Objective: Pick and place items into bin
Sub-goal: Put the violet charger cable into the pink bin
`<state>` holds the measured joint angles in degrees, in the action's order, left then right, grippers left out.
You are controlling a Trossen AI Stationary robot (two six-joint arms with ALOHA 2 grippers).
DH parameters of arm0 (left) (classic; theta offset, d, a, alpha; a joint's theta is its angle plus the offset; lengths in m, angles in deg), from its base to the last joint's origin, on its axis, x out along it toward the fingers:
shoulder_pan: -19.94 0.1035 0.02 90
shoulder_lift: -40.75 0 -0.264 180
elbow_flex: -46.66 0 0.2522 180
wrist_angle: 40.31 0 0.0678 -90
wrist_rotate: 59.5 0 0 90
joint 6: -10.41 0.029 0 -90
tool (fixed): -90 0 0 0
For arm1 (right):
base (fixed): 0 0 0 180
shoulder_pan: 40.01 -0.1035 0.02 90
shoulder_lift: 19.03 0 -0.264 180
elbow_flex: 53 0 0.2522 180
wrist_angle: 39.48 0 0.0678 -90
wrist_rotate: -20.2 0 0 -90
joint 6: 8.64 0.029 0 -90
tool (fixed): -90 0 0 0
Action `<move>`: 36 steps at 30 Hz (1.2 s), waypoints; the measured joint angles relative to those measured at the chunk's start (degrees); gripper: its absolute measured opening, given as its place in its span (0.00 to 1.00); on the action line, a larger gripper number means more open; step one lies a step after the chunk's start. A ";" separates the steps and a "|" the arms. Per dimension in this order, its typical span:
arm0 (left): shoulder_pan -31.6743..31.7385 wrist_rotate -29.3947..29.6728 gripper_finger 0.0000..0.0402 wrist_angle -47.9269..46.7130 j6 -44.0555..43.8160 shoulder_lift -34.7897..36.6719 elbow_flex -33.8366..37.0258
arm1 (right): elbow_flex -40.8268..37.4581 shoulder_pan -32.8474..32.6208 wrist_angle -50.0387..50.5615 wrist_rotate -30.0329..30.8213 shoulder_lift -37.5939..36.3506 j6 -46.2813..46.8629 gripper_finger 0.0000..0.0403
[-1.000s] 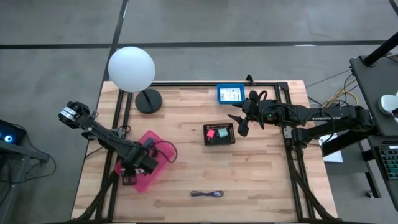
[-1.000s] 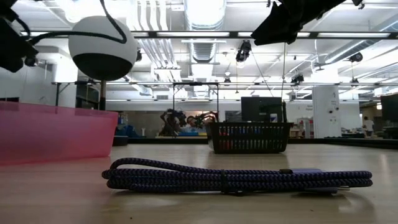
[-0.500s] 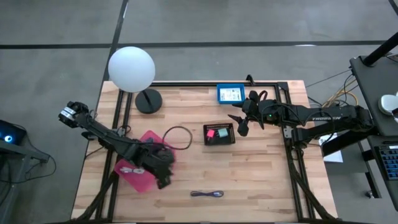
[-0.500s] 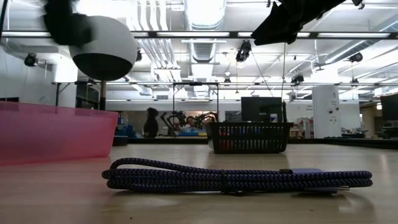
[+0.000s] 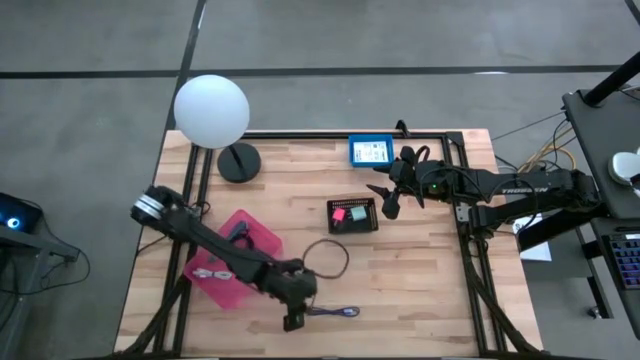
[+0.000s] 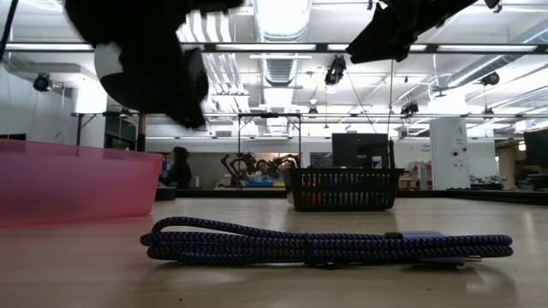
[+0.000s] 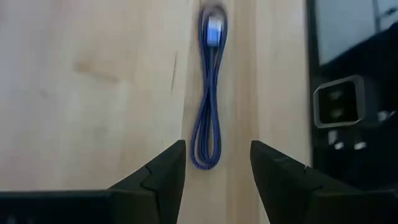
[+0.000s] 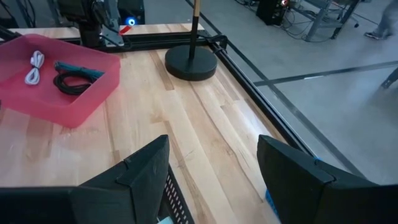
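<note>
A purple coiled cable [image 5: 332, 312] lies flat on the wood near the table's near edge and runs long across the low view [image 6: 325, 244]. My left gripper [image 5: 293, 318] hovers open just left of it. In the left wrist view its fingertips [image 7: 216, 165] stand on either side of the cable's [image 7: 208, 93] closest end without touching it. The pink bin [image 5: 230, 258] holds a white cable [image 8: 32, 65], a black cable [image 8: 73, 83] and a teal stick [image 8: 78, 68]. My right gripper [image 5: 390, 205] waits open above the right end of a black mesh basket [image 5: 352, 215] that holds a pink and a green cube.
A white globe lamp [image 5: 211, 110] on a black base [image 5: 238, 161] stands at the far left corner. A blue-framed card [image 5: 371, 150] lies at the far edge. Black frame rails run along the table's left, right and far sides. Bare wood lies between basket and purple cable.
My left arm has swung from above the pink bin toward the table's near edge and to the right, ending beside the purple cable. The bin's inside, hidden under the gripper before, now shows. The cable, the basket and the right arm have kept still.
</note>
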<state>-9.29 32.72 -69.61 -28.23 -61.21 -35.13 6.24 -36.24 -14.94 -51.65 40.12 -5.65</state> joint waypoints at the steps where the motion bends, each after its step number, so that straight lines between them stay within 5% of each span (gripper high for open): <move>1: -0.01 -0.52 0.41 -0.09 0.03 -1.25 -0.40 | -0.07 0.00 -0.01 0.00 0.00 0.02 0.57; 24: -0.50 -2.04 0.40 4.00 4.57 -13.79 -4.80 | -0.29 0.04 0.06 0.00 0.00 0.91 0.57; 33: -0.38 -2.11 0.06 3.50 4.49 -13.83 -4.52 | -0.29 0.04 0.02 0.00 0.00 0.92 0.57; 36: -0.51 -2.97 0.03 2.55 2.97 -13.20 -4.42 | -0.29 0.04 0.00 0.00 0.00 0.90 0.57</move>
<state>-9.80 29.75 -67.06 -25.25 -74.41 -39.56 5.95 -36.19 -14.94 -51.65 40.12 -4.76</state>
